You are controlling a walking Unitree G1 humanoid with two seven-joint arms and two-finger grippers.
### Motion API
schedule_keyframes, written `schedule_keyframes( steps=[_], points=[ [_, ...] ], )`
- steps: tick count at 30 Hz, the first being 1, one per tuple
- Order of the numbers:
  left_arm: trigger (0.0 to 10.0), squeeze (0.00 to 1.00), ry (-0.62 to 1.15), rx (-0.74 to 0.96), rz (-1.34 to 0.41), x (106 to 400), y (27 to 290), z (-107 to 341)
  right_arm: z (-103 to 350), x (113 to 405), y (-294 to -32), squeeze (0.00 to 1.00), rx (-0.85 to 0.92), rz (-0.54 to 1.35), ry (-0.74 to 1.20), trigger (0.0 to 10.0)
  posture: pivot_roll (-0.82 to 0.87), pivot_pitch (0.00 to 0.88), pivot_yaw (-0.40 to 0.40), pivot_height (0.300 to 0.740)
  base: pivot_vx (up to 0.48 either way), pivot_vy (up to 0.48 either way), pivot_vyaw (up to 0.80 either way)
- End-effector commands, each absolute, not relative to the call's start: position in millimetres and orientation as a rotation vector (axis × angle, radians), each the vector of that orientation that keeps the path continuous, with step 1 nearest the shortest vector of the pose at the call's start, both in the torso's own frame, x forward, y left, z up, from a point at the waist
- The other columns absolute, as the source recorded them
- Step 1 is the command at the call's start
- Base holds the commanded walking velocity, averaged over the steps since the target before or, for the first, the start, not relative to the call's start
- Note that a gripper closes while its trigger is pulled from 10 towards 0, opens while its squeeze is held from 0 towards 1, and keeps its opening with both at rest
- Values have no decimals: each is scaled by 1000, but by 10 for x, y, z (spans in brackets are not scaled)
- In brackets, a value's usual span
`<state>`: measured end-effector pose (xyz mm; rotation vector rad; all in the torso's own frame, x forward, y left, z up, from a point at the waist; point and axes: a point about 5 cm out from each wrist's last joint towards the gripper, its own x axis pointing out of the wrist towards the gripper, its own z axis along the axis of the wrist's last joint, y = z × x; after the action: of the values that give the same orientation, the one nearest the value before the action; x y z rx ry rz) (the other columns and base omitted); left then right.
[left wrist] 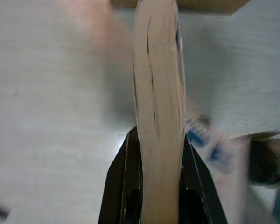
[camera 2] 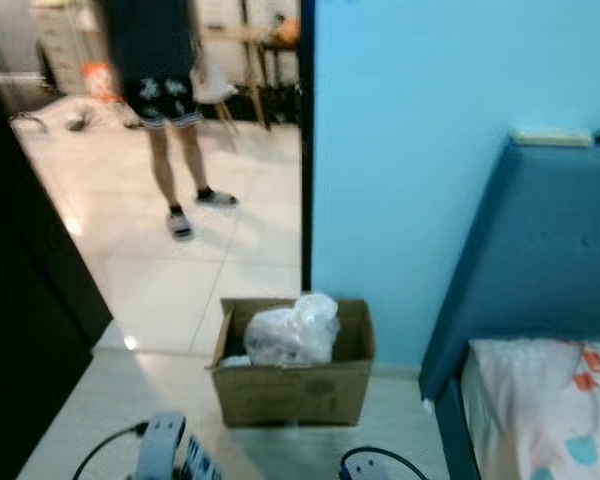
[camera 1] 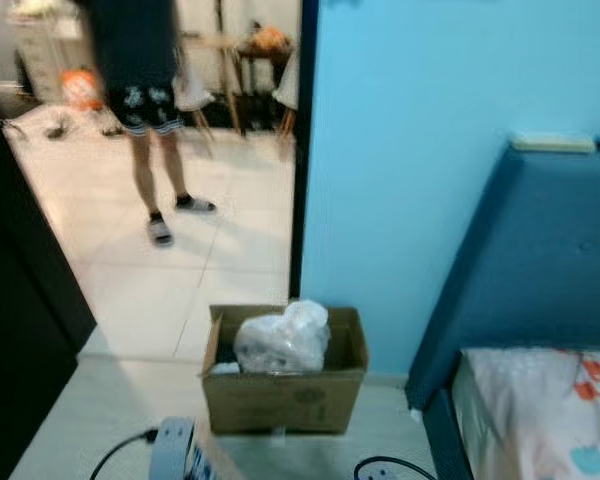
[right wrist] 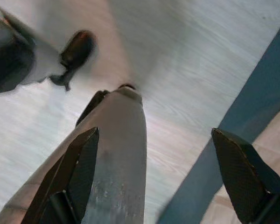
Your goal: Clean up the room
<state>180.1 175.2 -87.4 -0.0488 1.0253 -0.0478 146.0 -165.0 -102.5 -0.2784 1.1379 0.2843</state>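
- Where the head views look down, a cardboard box (camera 1: 284, 385) sits lower centre on the floor, a plastic bag (camera 1: 282, 338) inside; a person (camera 1: 145, 100) stands upper left.
- Left wrist: left tool (left wrist: 159, 154) clamped on a tan flat object (left wrist: 158, 116).
- Right wrist: right tool (right wrist: 163, 172) fingers spread wide, empty, above the floor beside the blue bed frame (right wrist: 252, 107).

Readable text: none in any view.
Cardboard box (camera 1: 283, 398): a faint round printed mark on the front wall, too blurred to read.
Object at the left gripper (left wrist: 159, 140): a pale flat thing gripped edge-on between the black fingers, with blue and white printing beside it, blurred beyond reading.
Blue-and-white item at the lower edge of the head views (camera 1: 202, 462): some blue marks, no letters can be made out.
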Motion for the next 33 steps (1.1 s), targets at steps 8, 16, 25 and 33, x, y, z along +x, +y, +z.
schedule_keyframes(
  steps=[8,16,25,33],
  points=[
    [10000,0,1056,-44,-63,1758,1738,-898,-1045,1406,-1663,0,-281,288,1159,10000,58,0,-56,740,-340,0,0],
    [10000,0,1057,-41,-70,1753,1734,-900,-1054,1378,-1660,0,-278,288,1166,10000,55,0,-54,740,-340,0,0],
    [10000,0,1061,-41,-74,1738,1730,-907,-1061,1358,-1661,0,-280,289,1172,10000,54,0,-54,740,-336,0,0],
    [10000,0,1057,-43,-82,1746,1710,-905,-1063,1353,-1666,0,-283,291,1176,10000,54,0,-55,740,-338,0,0]
  ],
)
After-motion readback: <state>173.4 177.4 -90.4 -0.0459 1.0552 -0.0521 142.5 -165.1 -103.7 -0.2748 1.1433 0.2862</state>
